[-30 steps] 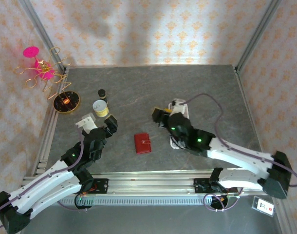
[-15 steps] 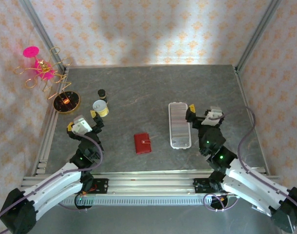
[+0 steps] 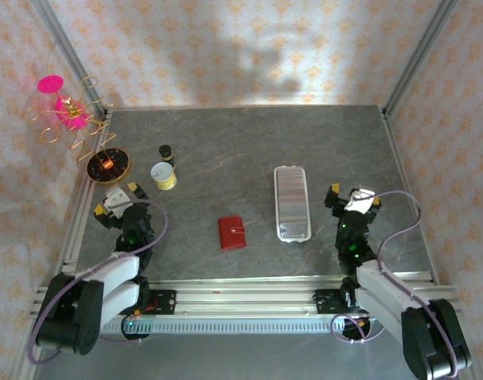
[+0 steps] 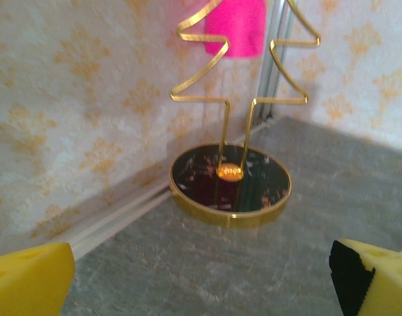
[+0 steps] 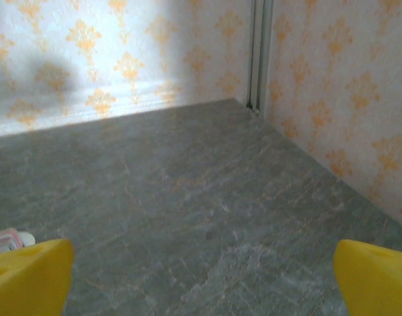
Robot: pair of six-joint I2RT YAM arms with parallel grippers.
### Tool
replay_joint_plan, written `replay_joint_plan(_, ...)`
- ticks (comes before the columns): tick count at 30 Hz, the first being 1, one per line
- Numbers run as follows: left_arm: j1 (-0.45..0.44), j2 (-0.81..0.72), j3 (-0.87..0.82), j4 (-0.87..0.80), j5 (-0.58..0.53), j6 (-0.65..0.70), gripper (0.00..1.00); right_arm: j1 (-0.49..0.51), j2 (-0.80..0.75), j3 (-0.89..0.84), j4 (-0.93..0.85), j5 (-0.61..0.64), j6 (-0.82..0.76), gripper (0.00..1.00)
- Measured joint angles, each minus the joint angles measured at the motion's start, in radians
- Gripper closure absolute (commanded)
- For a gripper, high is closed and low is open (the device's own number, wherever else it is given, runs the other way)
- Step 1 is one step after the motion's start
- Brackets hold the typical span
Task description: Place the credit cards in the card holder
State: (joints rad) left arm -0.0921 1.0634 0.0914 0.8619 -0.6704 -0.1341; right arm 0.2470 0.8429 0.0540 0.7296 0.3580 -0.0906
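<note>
1 card holder [image 3: 232, 233], red and folded shut, lies low in the centre of the frame on the grey counter [image 3: 226, 142], in the same spot as a second ago. 0 credit cards lie loose on the counter, and whether any sit inside the shut holder cannot be told.

What has changed is the arms. A second ago the right one reached over the pale ribbed case [image 3: 292, 203] just right of the holder, and the left one hung close on the holder's left. Now both are drawn apart toward the side walls. The left end effector [image 3: 115, 199] sits at middle left and the right end effector [image 3: 352, 195] at middle right, each well apart from the holder. The right one has spread within the last second. Both are now released, fingers wide with nothing between them.

Judged from this, the handling looks finished or paused, since nothing is being carried and no card waits in view.

Counted: 1 holder, 1 ribbed case and 2 arms. At upper left stand 1 gold wire stand [image 3: 108, 166] on a dark dish, 1 pale-lidded jar [image 3: 163, 175] and 1 small dark bottle [image 3: 165, 151].
</note>
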Motion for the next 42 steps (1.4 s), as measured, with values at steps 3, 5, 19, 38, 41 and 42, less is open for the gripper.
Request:
replay_joint_plan(3, 0.008, 0.094, 0.001, 0.075, 0.061, 0.001, 0.01, -0.034, 0.079, -0.02, 0.075, -0.044, 0.027, 0.0)
replay_joint_plan(5, 0.019, 0.15, 0.002, 0.143, 0.112, 0.007, 0.01, -0.048, 0.13, -0.022, 0.131, -0.061, 0.03, 0.0)
replay_joint_plan(19, 0.072, 0.469, 0.031, 0.524, 0.422, 0.064, 0.01, -0.087, 0.483, 0.1, 0.352, -0.294, -0.037, 0.0)
replay_joint_plan(38, 0.082, 0.471, 0.08, 0.511, 0.454, 0.064, 0.01, -0.241, 0.686, 0.158, 0.484, -0.484, 0.027, 0.0)
replay_joint_plan(41, 0.082, 0.471, 0.08, 0.511, 0.455, 0.064, 0.01, -0.241, 0.686, 0.159, 0.483, -0.482, 0.033, 0.0)
replay_joint_plan(42, 0.082, 0.471, 0.08, 0.512, 0.455, 0.064, 0.0, -0.241, 0.686, 0.159, 0.483, -0.482, 0.035, 0.0)
